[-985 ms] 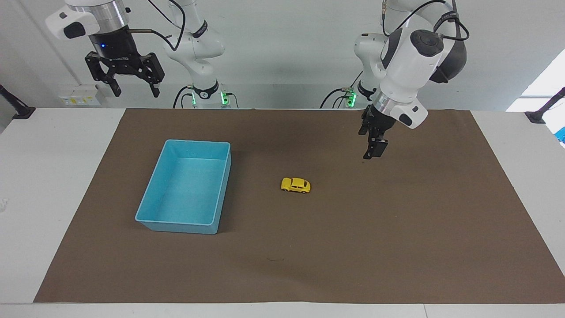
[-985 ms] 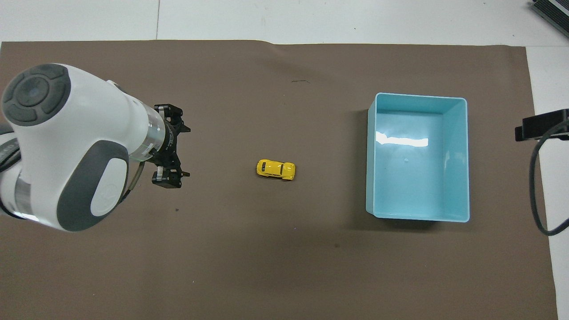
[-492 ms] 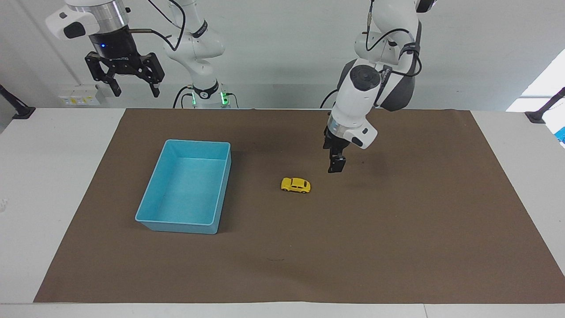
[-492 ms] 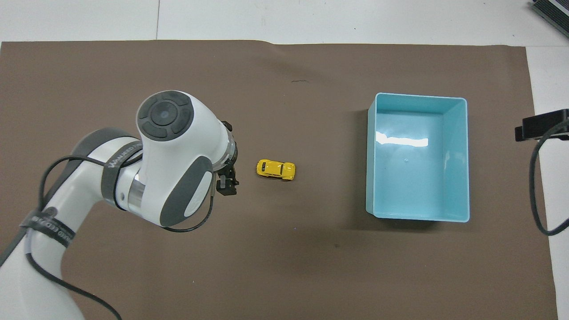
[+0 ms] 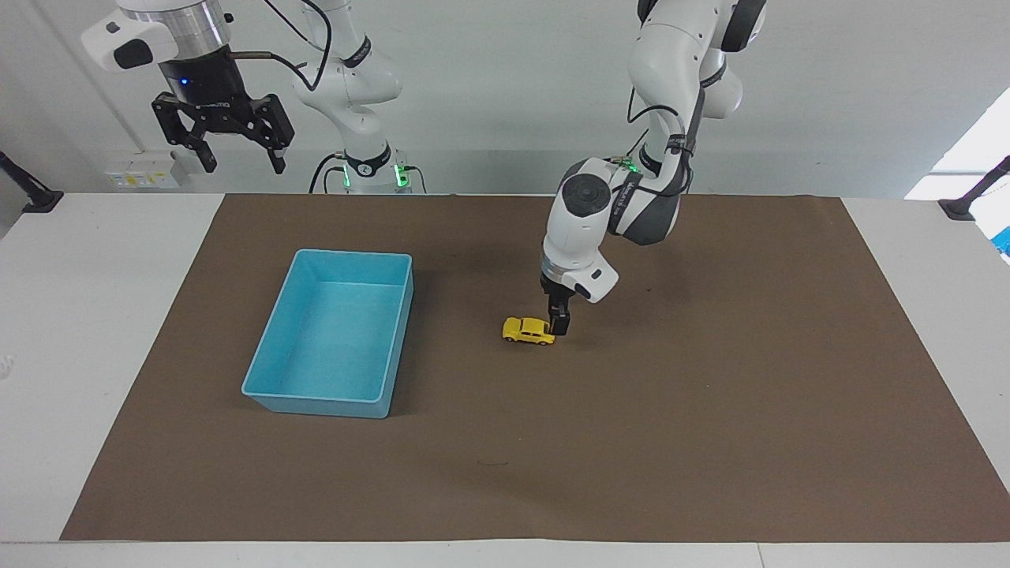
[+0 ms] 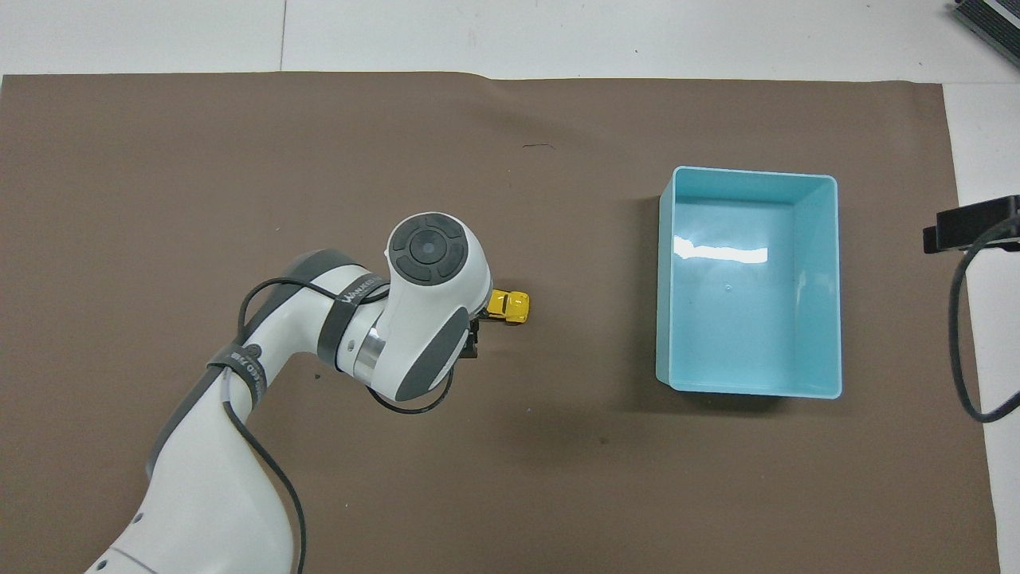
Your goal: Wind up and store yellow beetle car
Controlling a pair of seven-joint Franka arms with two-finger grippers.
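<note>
The yellow beetle car (image 5: 527, 330) stands on its wheels on the brown mat, between the light blue bin (image 5: 316, 406) and the left arm's end of the table. My left gripper (image 5: 559, 326) is low above the mat, open, at the end of the car that points away from the bin. Whether its fingers touch the car I cannot tell. In the overhead view the left wrist covers that end of the car (image 6: 510, 305). My right gripper (image 5: 223, 150) waits high up, open and holding nothing, over the right arm's end of the table.
The bin (image 6: 668, 279) is empty and stands on the mat toward the right arm's end, about level with the car. The brown mat (image 5: 710, 442) covers most of the white table.
The left arm has swung from the left arm's end toward the car and come down, bringing its gripper to the car's end. Car, bin and right arm have not moved.
</note>
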